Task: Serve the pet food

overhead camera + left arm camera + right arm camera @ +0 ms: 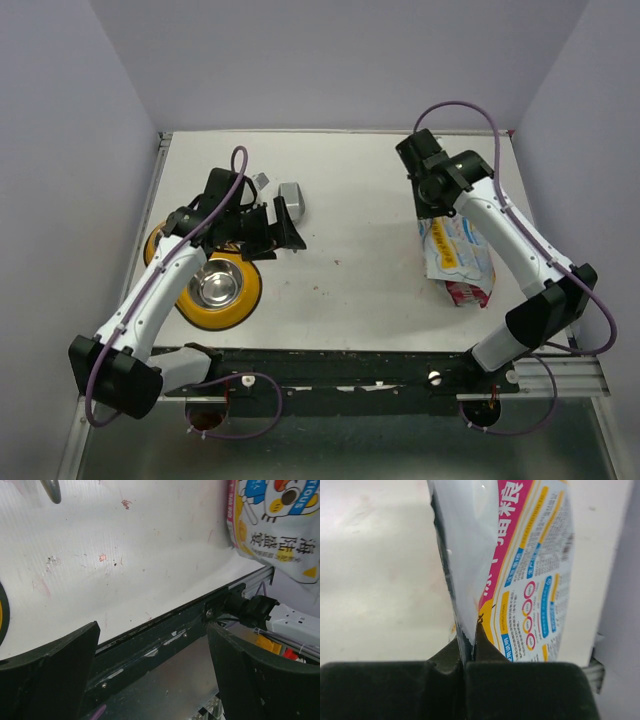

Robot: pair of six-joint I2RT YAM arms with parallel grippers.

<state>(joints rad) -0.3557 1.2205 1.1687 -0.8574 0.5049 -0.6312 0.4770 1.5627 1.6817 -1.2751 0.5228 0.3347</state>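
The pet food bag (457,256), yellow-white with cartoon print and a red edge, hangs by its top edge over the right of the table. My right gripper (433,208) is shut on that top edge; the right wrist view shows the bag (530,575) pinched between the jaws (470,641). No loose kibble shows. My left gripper (287,232) is open and empty, just below the silver metal scoop (291,202). In the left wrist view the gripper (152,630) points across the table toward the near edge, with the bag (280,525) at top right.
The yellow double-bowl feeder (245,305) with a steel bowl sits at the left front, partly under my left arm. The scoop's tip (50,491) shows at the top left of the left wrist view. The black front rail (350,365) bounds the table's near edge.
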